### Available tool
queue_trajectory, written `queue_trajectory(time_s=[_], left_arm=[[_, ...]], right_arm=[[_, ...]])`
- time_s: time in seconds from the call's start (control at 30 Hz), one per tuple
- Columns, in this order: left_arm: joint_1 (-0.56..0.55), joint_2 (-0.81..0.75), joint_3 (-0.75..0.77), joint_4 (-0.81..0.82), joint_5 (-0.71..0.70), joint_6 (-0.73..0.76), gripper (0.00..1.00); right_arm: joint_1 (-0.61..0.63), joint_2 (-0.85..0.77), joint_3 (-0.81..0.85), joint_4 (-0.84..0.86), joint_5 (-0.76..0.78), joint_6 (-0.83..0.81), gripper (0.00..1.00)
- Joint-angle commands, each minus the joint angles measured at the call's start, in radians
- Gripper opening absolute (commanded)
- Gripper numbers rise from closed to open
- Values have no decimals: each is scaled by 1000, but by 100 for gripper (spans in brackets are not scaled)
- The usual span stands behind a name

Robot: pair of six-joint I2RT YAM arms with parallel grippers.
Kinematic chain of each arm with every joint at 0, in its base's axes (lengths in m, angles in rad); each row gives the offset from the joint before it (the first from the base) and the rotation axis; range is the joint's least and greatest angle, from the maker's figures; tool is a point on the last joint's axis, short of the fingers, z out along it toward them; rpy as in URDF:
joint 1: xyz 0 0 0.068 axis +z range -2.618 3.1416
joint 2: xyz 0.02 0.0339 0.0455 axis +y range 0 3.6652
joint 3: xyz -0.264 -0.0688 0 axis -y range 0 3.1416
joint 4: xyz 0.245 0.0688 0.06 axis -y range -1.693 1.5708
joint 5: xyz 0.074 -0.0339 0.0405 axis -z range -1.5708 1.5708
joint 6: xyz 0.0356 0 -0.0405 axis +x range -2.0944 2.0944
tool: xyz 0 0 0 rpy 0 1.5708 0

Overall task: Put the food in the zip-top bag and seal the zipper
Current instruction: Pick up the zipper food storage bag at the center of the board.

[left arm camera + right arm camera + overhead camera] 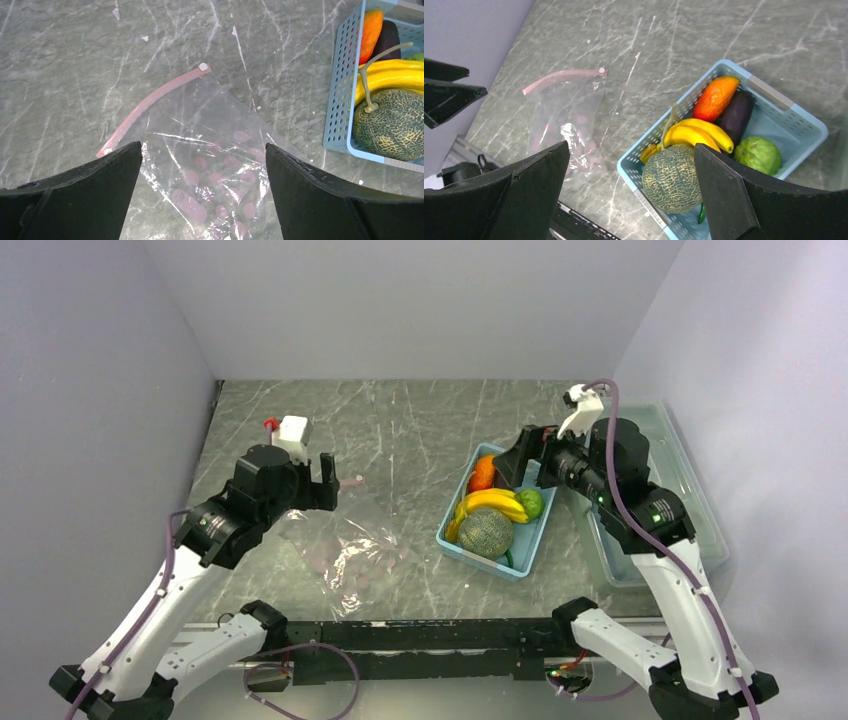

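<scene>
The food lies in a light-blue basket (452, 541): a netted melon (671, 177), a yellow banana bunch (696, 132), an orange-red fruit (716, 97), a dark eggplant (736, 115), a green vegetable (758, 154) and a thin green pod (701, 215). The clear zip-top bag (220, 165) lies flat on the marble table with nothing in it, its pink zipper (150, 102) curving along the far edge. My left gripper (202, 146) hovers open over the bag. Above the basket my right gripper (631, 146) stands open, the melon below its jaws. Neither holds anything.
A large clear lidded box (690, 530) sits at the right, behind the right arm. A black rail (400, 635) runs along the table's near edge. Grey walls close the left, back and right sides. The basket (336, 100) stands just right of the bag.
</scene>
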Motion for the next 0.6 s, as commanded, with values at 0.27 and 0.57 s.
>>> queue_trajectory(time_s=[0.27,0.57], left_arm=[[-2,-51,93,-156,-184,-127,99],[-3,-88,54,-187,-220,-160,99]], right_arm=[[139,169,100,84,-36,-32,100],[325,345,197,67,121,-62,100]])
